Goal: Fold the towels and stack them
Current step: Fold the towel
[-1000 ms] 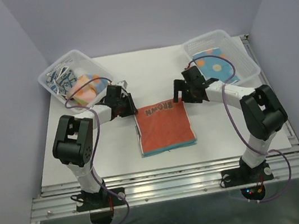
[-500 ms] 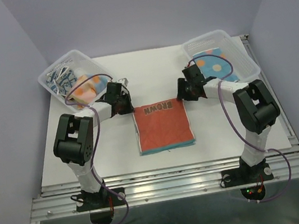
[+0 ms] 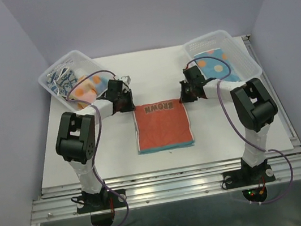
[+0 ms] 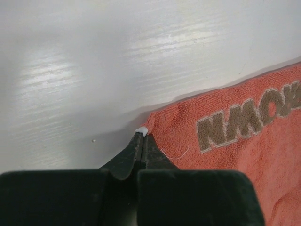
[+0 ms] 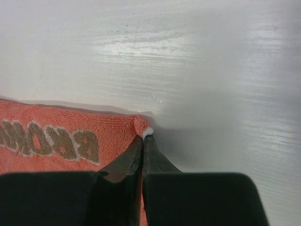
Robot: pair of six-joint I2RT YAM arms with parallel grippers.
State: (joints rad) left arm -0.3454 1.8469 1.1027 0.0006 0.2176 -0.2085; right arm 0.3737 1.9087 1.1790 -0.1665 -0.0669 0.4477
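1. Baskets: two clear plastic ones at the far corners of the white tabletop [image 3: 149, 70]. The left basket [image 3: 86, 59] holds two towels that can be counted: a dark blue towel [image 3: 61, 81] with white pattern and an orange-dotted towel [image 3: 87, 90] beside it.
2. Arms: two. The left arm [image 3: 78, 141] reaches in toward the middle of the tabletop.
3. The left fingers [image 4: 133, 153] are pressed together, pinching the far-left corner of the red-orange towel [image 3: 163, 127]. A small white bit shows at the tips.
4. The red-orange towel, one, lies flat in the middle of the tabletop, between the two arms. One brown word is printed along its far edge. A teal edge shows along its near side; cannot tell if that is a second towel underneath.
5. The right fingers [image 5: 130, 159] are also closed tight, pinching the far-right corner of the same towel. The corner is puckered up just at the tips.
6. The right arm [image 3: 253, 111] mirrors the left one.
7. The right basket [image 3: 208, 42] holds one blue towel [image 3: 214, 64] with orange and pale dots, lying flat.
8. Towels in view: four for sure.
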